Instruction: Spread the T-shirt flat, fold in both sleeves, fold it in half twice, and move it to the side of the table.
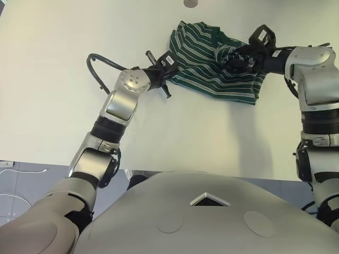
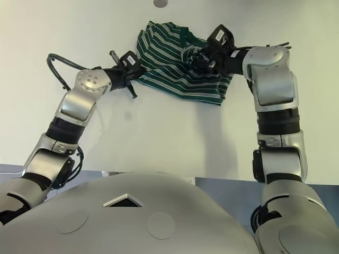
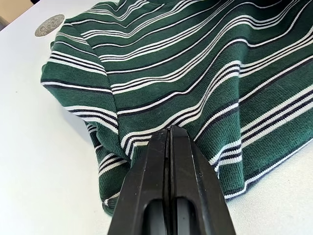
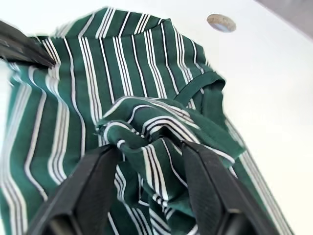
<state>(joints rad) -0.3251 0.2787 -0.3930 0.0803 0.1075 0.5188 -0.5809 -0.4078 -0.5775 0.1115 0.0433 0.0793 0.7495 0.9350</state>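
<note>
A dark green T-shirt (image 1: 204,63) with white stripes lies crumpled on the far middle of the white table (image 1: 63,79). My left gripper (image 1: 168,67) is at the shirt's left edge. In the left wrist view its fingers (image 3: 161,161) are pressed together and pinch the cloth at their tips. At the shirt's right side, my right gripper (image 1: 235,57) is shut on a raised bunch of fabric (image 4: 146,122). The cloth fills the gap between its two black fingers (image 4: 93,181). Folds hide the sleeves.
A small round grey disc (image 1: 190,3) is set in the table just beyond the shirt. Bare tabletop stretches to the left and toward the near edge (image 1: 212,174). A black cable (image 1: 98,66) loops out beside my left forearm.
</note>
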